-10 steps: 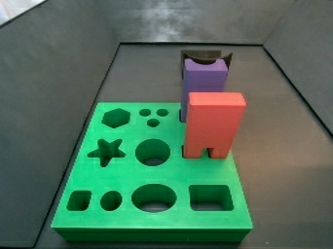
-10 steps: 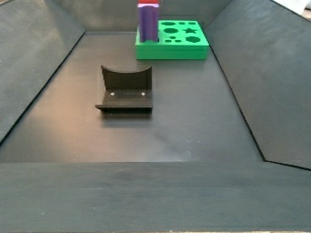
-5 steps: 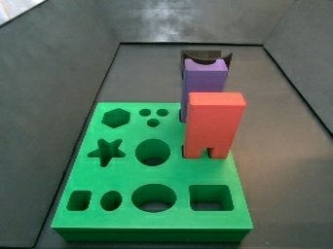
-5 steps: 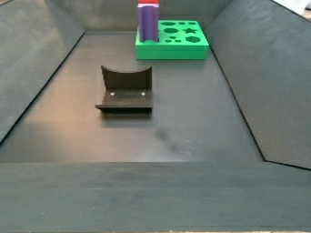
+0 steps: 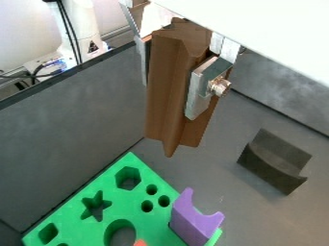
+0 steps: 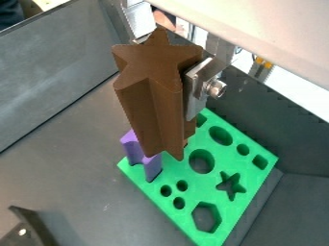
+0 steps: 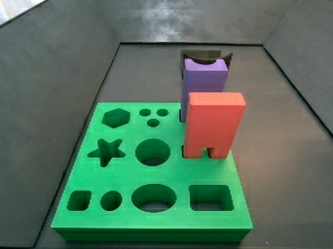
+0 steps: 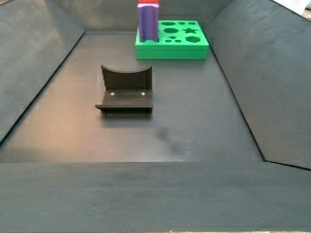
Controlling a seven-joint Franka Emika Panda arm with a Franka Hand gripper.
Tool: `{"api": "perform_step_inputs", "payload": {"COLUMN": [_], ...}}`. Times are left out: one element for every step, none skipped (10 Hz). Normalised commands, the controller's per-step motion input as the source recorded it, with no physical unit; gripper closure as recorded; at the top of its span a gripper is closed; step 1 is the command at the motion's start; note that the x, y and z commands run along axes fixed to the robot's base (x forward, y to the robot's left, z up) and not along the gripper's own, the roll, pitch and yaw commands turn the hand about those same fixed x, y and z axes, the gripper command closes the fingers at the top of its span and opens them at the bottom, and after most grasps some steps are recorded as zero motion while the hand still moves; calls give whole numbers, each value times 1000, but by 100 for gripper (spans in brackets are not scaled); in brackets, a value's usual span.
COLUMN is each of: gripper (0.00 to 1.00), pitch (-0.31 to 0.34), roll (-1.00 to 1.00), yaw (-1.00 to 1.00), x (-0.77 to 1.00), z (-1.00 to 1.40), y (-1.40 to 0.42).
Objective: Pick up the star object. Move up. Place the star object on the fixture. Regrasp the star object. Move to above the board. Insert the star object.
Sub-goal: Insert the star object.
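In both wrist views my gripper (image 5: 174, 86) (image 6: 161, 82) is shut on the star object (image 5: 167, 96) (image 6: 152, 91), a wood-brown prism hanging upright in the air, its star-shaped end facing up. A silver finger (image 6: 198, 88) presses its side. Far below lies the green board (image 5: 77, 216) (image 6: 244, 183) (image 7: 124, 175) (image 8: 170, 50) with its star-shaped hole (image 7: 107, 150) (image 6: 232, 183). The fixture (image 8: 122, 89) (image 5: 274, 159), a dark bracket, stands on the floor away from the board. Neither side view shows the gripper or the star object.
A purple notched block (image 7: 204, 78) (image 6: 135, 149) and a taller salmon-red arched block (image 7: 212, 122) stand on the board's edge. Dark sloping walls (image 8: 36, 82) ring the floor. The board also has hexagon, circle and square holes.
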Motion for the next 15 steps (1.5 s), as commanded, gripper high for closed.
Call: {"api": "perform_step_inputs", "payload": {"gripper": [100, 100, 100, 100, 100, 100, 100, 100, 100, 100, 100, 100, 100, 100, 100], "pitch": [-1, 0, 0, 0, -51, -157, -199, -290, -247, -227, -227, -223, -203, -194, -179], "roll": [0, 0, 0, 19, 93, 100, 63, 13, 0, 0, 0, 0, 0, 0, 0], "yaw": [-3, 0, 0, 0, 0, 0, 11, 0, 0, 0, 0, -26, -257, -354, -429], "x": [-51, 20, 0, 0, -109, -211, -111, -294, -171, -186, -189, -234, -160, -237, -220], "z": [0, 0, 0, 0, -126, -323, -451, -549, -443, -429, -406, -340, -306, -269, -203], "y": [0, 0, -20, 0, -114, -211, -217, -243, -180, -146, -131, -137, -163, -129, -126]}}
